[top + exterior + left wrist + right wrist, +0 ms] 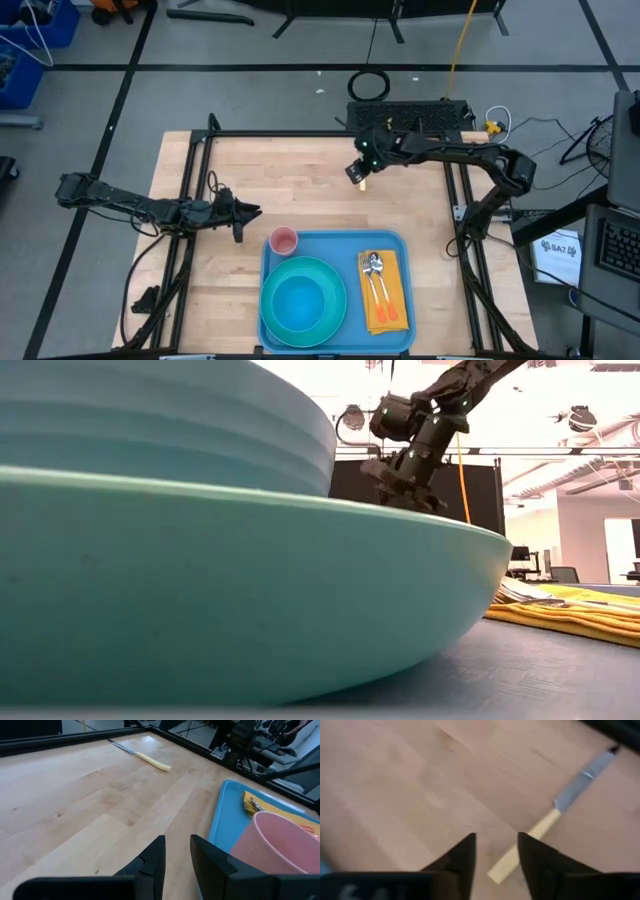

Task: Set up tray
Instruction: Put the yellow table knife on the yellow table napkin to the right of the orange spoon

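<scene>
The blue tray [350, 246] lies at the table's near edge. On it are a teal plate [326, 272] with a blue bowl [300, 304] inside, a pink cup [284, 241] at its far left corner, and an orange napkin [392, 292] carrying a spoon and fork [373, 270]. A knife [364, 183] with a pale yellow handle lies flat on the wood beyond the tray. My right gripper [496, 845] is open above the knife's handle end [520, 855], fingers on either side. My left gripper [177, 847] is mostly closed, low over the table just left of the pink cup [277, 845].
Bare wood spreads between the tray [225, 815] and the table's far edge, with only the knife [142, 756] on it. Black frame rails run along the table's left, right and far sides. In the low view the plate [250, 580] and bowl [150, 420] block most of the table.
</scene>
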Motion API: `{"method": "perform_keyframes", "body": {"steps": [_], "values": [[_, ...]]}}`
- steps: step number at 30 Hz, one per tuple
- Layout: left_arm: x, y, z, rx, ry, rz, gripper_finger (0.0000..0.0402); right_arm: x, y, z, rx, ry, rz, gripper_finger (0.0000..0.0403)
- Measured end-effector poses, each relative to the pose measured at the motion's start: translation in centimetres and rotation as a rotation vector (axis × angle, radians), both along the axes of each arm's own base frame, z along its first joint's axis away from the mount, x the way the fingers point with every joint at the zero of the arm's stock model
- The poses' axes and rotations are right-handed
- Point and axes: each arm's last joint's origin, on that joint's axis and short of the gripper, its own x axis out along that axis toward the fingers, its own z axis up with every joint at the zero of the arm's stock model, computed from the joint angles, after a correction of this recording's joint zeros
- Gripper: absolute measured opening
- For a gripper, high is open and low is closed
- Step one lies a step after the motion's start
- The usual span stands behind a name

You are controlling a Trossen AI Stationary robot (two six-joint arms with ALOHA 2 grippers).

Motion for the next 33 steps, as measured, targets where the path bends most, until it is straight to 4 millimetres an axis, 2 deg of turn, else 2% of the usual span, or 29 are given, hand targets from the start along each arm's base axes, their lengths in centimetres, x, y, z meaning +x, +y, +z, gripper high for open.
{"method": "perform_keyframes", "body": {"steps": [6,9,12,26,30,33], "values": [[0.0,0.0,0.1,-0.005,-0.007,0.001,0.0093,0.9,-0.5,-3.5,0.075,0.099,-0.057,0.0230],[0.0,0.0,0.1,-0.007,-0.008,0.001,0.0093,0.9,-1.2,-5.8,0.134,0.159,-0.110,0.0253],[0.0,0.0,0.1,-0.007,-0.007,0.001,0.0093,0.8,-2.0,-7.1,0.180,0.173,-0.164,0.0260],[0.0,0.0,0.1,-0.002,-0.006,-0.002,0.0093,1.1,-2.7,-9.5,0.233,0.199,-0.291,0.0235],[0.0,0.0,0.1,-0.002,-0.006,-0.002,0.0093,1.0,-2.7,-9.6,0.221,0.219,-0.300,0.0194],[0.0,0.0,0.1,-0.002,-0.006,-0.003,0.0093,1.0,-2.6,-9.5,0.221,0.211,-0.297,0.0140]]}}
